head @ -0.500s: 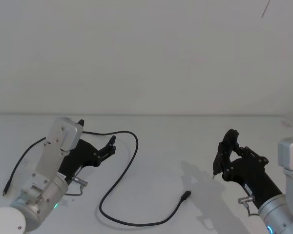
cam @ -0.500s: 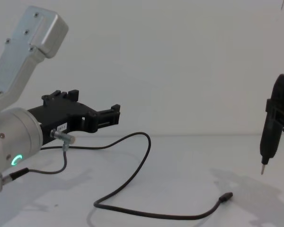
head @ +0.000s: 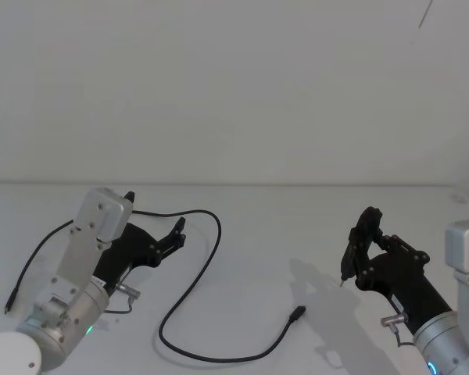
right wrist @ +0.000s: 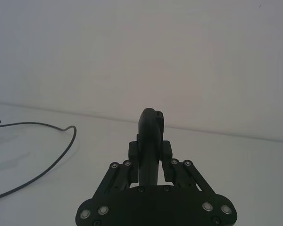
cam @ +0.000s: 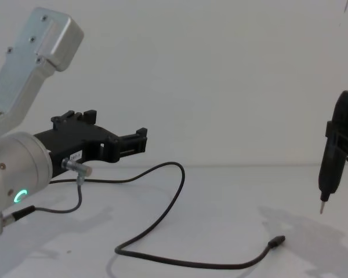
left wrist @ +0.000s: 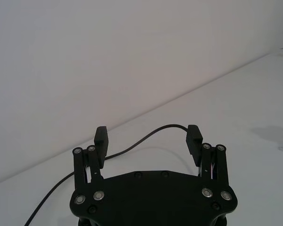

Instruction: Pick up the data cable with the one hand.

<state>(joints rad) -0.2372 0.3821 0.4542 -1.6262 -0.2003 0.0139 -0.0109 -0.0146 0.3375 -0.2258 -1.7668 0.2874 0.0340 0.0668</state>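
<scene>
Over a white table (head: 250,234), the left gripper (left wrist: 147,135) hovers with jaws spread wide and empty, the right gripper (right wrist: 150,151) sits well apart, clamped on a slim pen-like tool (cam: 330,168), and the data cable (head: 160,332) snakes across the tabletop just beyond the left fingertips, its plug (head: 297,312) lying between both arms.

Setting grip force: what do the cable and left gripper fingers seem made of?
Cable: probably rubber or plastic sheath, matte black; it lies in loose curves. Left gripper fingers: likely hard matte black plastic, blocky-edged, with shiny metal pins.
</scene>
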